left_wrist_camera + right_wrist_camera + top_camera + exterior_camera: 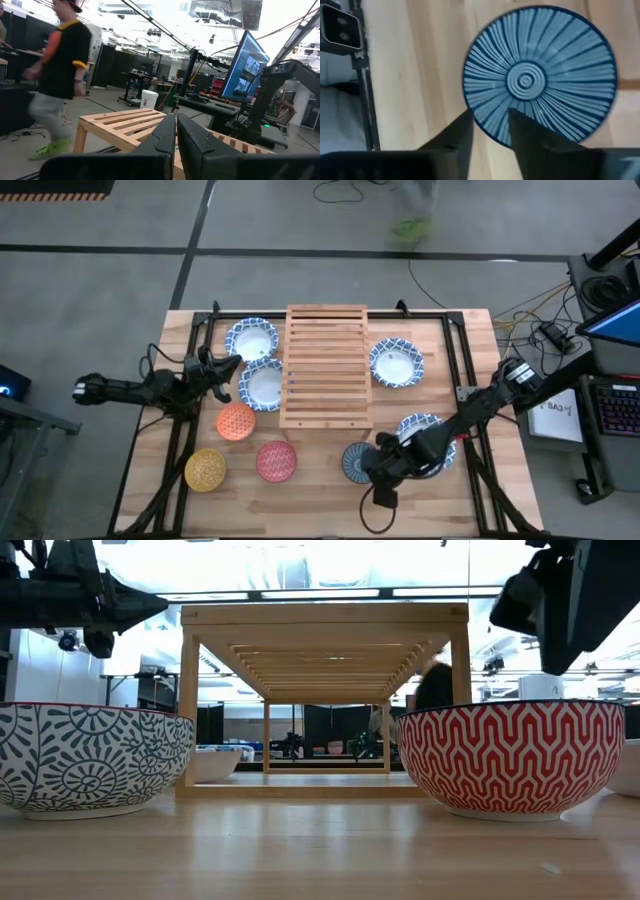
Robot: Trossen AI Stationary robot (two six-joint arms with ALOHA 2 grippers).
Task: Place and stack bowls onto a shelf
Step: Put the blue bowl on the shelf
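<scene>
The slatted wooden shelf stands mid-table. Three wide blue-rimmed bowls sit beside it, and a fourth lies partly under my right arm. Orange, yellow, red and blue-grey bowls rest near the table's near edge. My right gripper is open and points down over the blue-grey bowl's rim. In the low view this gripper hangs clear above the bowl. My left gripper is shut, level and raised above the wide bowls left of the shelf.
A black frame runs along the table's sides. A person walks on the floor beyond the far edge. A monitor and cables stand off the table's right side. Bare plank shows along the near edge.
</scene>
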